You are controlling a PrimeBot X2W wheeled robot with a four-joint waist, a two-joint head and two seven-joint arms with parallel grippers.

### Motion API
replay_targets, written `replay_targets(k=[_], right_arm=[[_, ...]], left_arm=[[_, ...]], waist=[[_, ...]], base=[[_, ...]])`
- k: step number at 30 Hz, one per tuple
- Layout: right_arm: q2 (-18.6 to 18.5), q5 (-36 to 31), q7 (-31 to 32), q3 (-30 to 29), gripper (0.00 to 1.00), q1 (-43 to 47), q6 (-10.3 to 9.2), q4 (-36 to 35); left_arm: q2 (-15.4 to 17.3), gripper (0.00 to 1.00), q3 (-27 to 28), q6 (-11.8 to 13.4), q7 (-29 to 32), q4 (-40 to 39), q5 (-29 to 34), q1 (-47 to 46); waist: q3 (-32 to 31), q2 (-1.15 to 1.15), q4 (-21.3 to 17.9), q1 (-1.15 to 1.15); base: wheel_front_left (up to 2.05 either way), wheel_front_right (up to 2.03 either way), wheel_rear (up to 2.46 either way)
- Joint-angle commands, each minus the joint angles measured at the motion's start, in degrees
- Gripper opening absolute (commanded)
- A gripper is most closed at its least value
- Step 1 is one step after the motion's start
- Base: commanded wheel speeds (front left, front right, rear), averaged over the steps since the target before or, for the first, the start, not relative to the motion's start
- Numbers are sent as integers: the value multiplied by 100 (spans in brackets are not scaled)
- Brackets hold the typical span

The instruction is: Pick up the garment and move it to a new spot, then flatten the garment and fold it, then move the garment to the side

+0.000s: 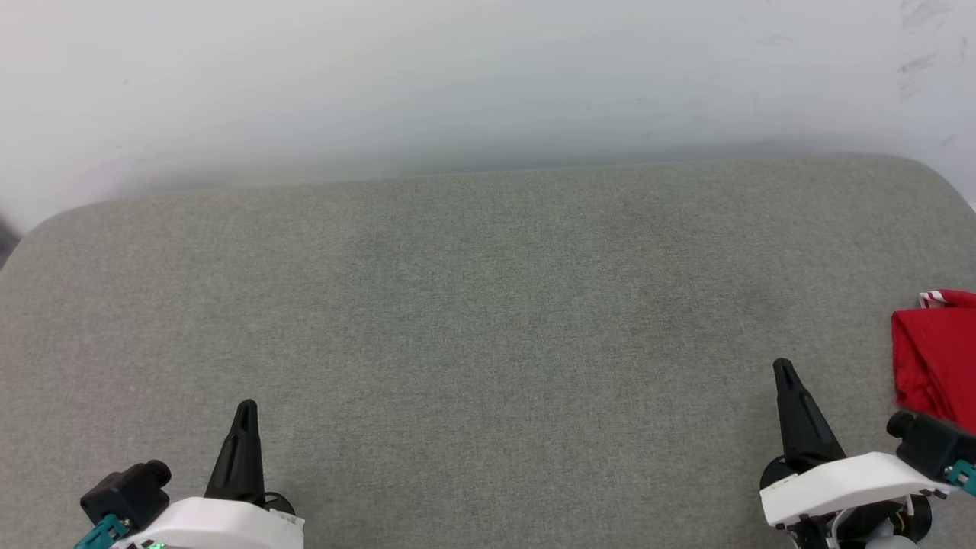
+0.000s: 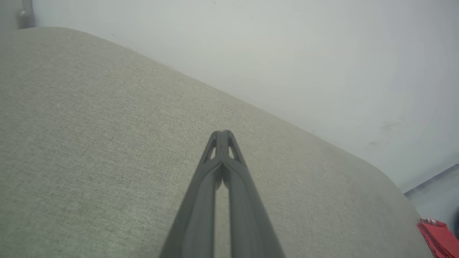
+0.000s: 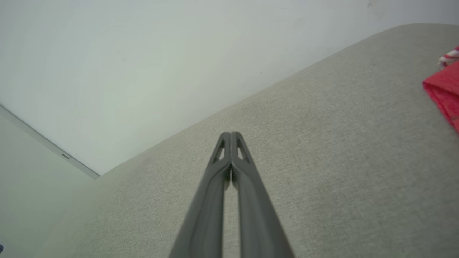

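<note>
The garment (image 1: pixel 936 358) is a red bundle with a bit of red-white striped trim, lying at the far right edge of the grey fabric surface (image 1: pixel 488 320) and cut off by the head view's border. A corner of the garment (image 2: pixel 437 238) shows low at the right of the left wrist view, and the garment (image 3: pixel 444 93) sits at the right edge of the right wrist view. My left gripper (image 1: pixel 245 408) rests at the lower left, shut and holding nothing, fingertips together (image 2: pixel 223 134). My right gripper (image 1: pixel 783 368) is shut and holds nothing too (image 3: pixel 231 135), just left of the garment without touching it.
The padded grey surface has rounded far corners and ends at a pale wall (image 1: pixel 488 76) behind it. A strip of floor (image 2: pixel 435 193) shows past the surface's right corner in the left wrist view.
</note>
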Motion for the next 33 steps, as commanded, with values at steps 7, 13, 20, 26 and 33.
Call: replay_targets(k=[7,13,20,26,33], right_arm=[[-38,731,164,-77,0,-171,0,-49],[-42,1228,282,-123,0,-190,0,-34],[-44,1778,409,-174,0,-211,0,-15],[-45,2213,514,-217,0,-231,-1,0],[-45,2690,632,-265,0,-240,-1,16]], left_arm=[[16,0,37,-36,164,26,-737,-227],[14,0,49,-52,286,95,-1246,-291],[12,0,62,-67,423,170,-1806,-366],[10,0,73,-84,531,232,-2254,-425],[8,0,85,-102,656,299,-2747,-488]], waist=[[-11,0,5,0],[-21,0,9,0],[-32,0,13,0],[-42,0,17,0],[-53,0,22,0]], base=[[0,0,0],[0,0,0],[0,0,0],[0,0,0],[0,0,0]])
